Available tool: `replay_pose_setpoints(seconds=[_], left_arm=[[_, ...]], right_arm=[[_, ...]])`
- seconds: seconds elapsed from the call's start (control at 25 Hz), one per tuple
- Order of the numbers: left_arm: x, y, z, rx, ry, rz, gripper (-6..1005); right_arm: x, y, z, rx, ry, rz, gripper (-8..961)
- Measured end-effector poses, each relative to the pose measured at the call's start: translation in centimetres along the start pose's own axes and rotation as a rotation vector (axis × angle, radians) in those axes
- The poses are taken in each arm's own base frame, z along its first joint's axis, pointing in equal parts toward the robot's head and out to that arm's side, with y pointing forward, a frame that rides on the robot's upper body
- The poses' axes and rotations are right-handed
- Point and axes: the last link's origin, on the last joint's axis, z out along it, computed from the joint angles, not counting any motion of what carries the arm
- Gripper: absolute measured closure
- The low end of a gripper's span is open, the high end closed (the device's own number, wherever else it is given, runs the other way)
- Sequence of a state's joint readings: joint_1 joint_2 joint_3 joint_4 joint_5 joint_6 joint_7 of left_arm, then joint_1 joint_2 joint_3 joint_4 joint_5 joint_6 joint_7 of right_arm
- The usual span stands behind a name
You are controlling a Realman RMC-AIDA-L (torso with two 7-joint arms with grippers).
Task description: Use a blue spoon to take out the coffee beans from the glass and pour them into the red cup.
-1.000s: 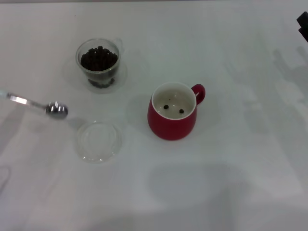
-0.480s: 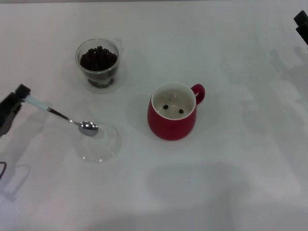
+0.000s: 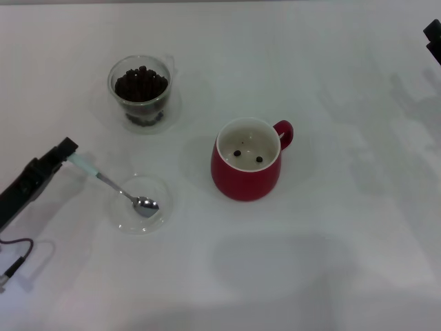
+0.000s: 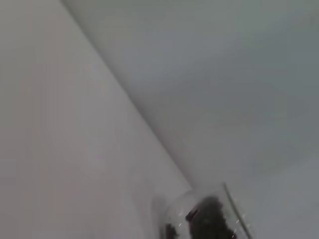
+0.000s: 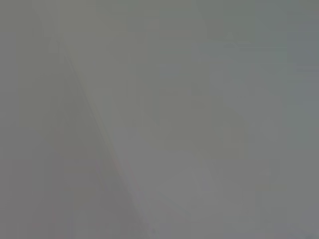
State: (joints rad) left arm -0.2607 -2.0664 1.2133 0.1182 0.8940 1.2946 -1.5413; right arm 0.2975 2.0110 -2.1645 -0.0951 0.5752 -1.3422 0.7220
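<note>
White bench (image 3: 331,276) carries everything. Our left hand (image 3: 65,153), closed on the spoon (image 3: 117,186) handle, holds its bowl over the flat dish (image 3: 160,189); we should set the spoon down there and let go. We count one spoon, one glass of beans (image 3: 141,83), one cup (image 3: 247,169) with two beans. Right hand (image 3: 434,38): grip untellable.

The glass (image 3: 142,90) of coffee beans (image 3: 141,83) stands far left; the cup (image 3: 249,159) sits right of it, nearer; the spoon (image 3: 118,190) is held over a dish (image 3: 140,203) left of the cup
</note>
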Motion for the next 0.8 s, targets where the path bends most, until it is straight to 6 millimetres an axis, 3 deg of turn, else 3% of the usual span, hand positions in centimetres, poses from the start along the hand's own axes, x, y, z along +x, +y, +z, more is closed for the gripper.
replay_pose_setpoints(seconds=[0.28, 0.56, 0.72, 0.8], left_arm=[[-0.6, -0.4, 0.2, 0.030, -0.026, 0.013, 875], [-0.1, -0.5, 0.3, 0.036, -0.016, 0.081, 791], [1.0, -0.6, 0.0, 0.044, 0.021, 0.116, 633], [2.7, -1.2, -0.9, 0.071, 0.096, 0.168, 514]], right_arm=[[0.0, 0.0, 0.0, 0.001, 0.000, 0.001, 95], [0.0, -0.1, -0.1, 0.003, 0.001, 0.001, 95], [0.1, -0.1, -0.3, 0.007, 0.003, 0.001, 95], [0.1, -0.3, -0.4, 0.013, 0.002, -0.001, 95]])
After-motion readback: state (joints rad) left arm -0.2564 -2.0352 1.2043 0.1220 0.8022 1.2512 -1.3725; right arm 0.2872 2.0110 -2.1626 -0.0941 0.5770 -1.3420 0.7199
